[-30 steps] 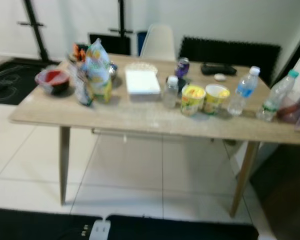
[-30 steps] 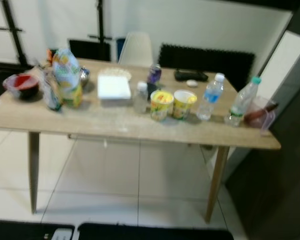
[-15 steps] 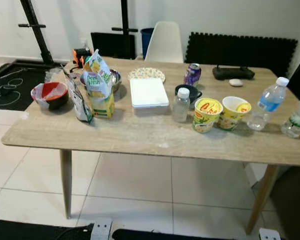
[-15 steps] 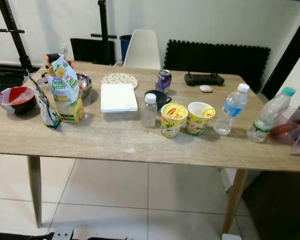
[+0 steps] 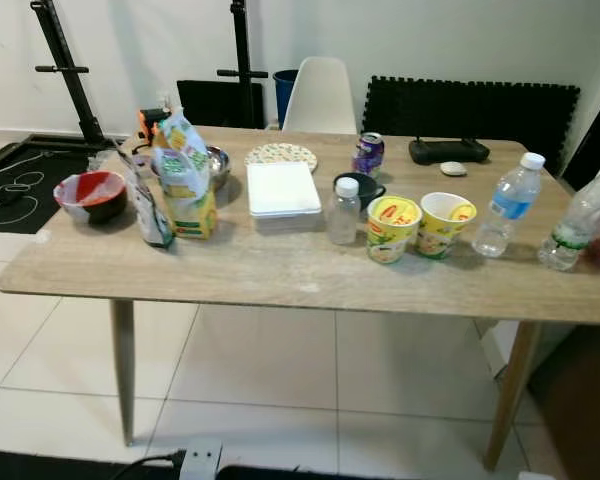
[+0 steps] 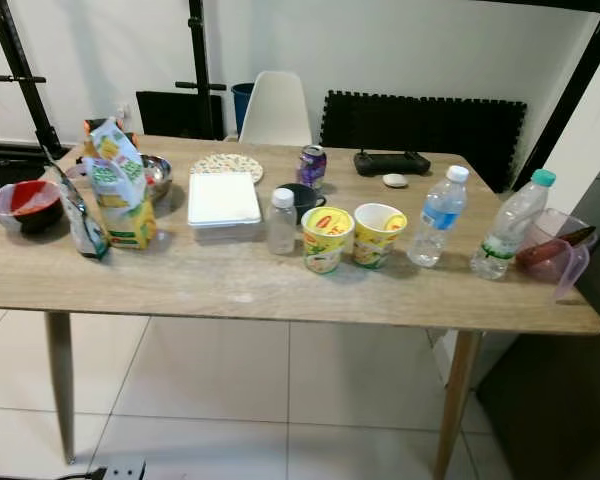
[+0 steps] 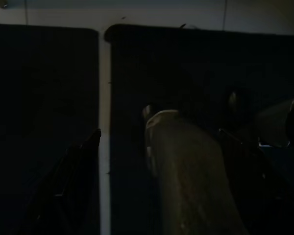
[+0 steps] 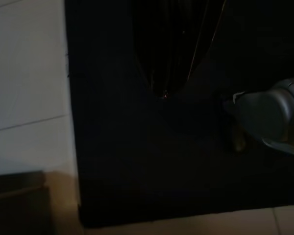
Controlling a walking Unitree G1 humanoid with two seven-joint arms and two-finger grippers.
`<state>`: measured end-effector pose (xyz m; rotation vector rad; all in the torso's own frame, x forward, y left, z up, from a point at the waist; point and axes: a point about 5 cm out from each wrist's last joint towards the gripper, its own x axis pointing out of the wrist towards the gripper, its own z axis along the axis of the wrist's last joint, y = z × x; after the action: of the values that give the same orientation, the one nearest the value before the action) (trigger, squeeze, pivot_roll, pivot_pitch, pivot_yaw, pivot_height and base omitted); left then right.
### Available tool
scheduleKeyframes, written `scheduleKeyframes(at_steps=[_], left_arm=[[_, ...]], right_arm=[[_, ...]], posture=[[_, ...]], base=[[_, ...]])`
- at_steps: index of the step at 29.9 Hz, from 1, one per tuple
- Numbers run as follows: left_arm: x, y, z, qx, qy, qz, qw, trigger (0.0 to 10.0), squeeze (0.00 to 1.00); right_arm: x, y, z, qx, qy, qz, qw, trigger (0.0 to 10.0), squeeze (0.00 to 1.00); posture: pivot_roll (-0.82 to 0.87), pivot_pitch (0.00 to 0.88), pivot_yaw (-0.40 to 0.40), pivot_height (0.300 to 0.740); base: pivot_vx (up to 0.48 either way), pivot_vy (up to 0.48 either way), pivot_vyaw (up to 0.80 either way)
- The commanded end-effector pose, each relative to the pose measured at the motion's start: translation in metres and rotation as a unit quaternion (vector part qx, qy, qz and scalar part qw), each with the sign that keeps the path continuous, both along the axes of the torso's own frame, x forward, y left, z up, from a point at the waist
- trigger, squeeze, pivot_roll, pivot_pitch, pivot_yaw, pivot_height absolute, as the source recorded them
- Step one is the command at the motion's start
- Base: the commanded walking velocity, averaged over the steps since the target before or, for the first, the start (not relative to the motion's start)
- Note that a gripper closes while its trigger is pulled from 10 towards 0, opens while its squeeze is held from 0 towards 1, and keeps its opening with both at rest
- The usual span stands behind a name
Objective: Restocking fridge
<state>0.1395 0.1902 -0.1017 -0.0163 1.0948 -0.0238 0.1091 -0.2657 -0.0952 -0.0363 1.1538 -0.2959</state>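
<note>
Restock goods lined up across light wooden desk (image 6: 280,290): clear plastic water bottle with blue label (image 6: 433,217) at 3 o'clock, two yellow noodle cups (image 6: 326,239) centre. Both hands moving level, opening cannot tell.

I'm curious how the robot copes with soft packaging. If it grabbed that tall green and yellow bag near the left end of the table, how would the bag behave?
The bag would probably crumple: its top looks creased and folded over. Standing tall and narrow, it may tip if pushed high up, perhaps against the smaller packet beside it.
</note>
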Motion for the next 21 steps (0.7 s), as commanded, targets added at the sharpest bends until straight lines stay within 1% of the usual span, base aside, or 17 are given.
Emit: scheduleKeyframes(at_steps=[1, 9, 12, 15, 19, 21], left_arm=[[0.0039, -0.0006, 0.0012, 0.003, -0.004, 0.001, 1.0, 10.0, 0.0], [0.0042, -0.0019, 0.0013, -0.003, -0.007, 0.002, 1.0, 10.0, 0.0], [0.0049, -0.0031, 0.0015, -0.009, -0.007, -0.005, 1.0, 10.0, 0.0], [0.0062, -0.005, 0.0019, -0.011, -0.007, -0.02, 1.0, 10.0, 0.0], [0.0068, -0.0049, 0.0021, -0.01, -0.008, -0.018, 1.0, 10.0, 0.0], [0.0076, -0.0036, 0.0024, -0.005, -0.011, -0.006, 1.0, 10.0, 0.0]], right_arm=[[-0.0002, -0.0038, 0.0012, -0.007, 0.001, 0.0, 1.0, 10.0, 0.0], [0.0004, -0.004, 0.0015, -0.01, 0.002, 0.006, 1.0, 10.0, 0.0], [0.0013, -0.0042, 0.0018, -0.011, 0.001, 0.008, 1.0, 10.0, 0.0], [0.0021, -0.0042, 0.002, -0.012, 0.0, 0.01, 1.0, 10.0, 0.0], [0.0024, -0.0041, 0.002, -0.012, 0.0, 0.011, 1.0, 10.0, 0.0], [0.0026, -0.004, 0.002, -0.013, 0.001, 0.012, 1.0, 10.0, 0.0]], posture=[[-0.08, 0.0, -0.035, 0.74], [-0.08, 0.0, -0.037, 0.74], [-0.08, 0.0, -0.037, 0.74], [-0.08, 0.0, -0.035, 0.74], [-0.08, 0.0, -0.036, 0.74], [-0.08, 0.0, -0.036, 0.74]], base=[[0.0, 0.0, 0.0], [0.0, 0.0, 0.0], [0.0, 0.0, 0.0], [0.0, -0.461, 0.0], [0.0, -0.459, 0.0], [0.0, -0.182, 0.0]])
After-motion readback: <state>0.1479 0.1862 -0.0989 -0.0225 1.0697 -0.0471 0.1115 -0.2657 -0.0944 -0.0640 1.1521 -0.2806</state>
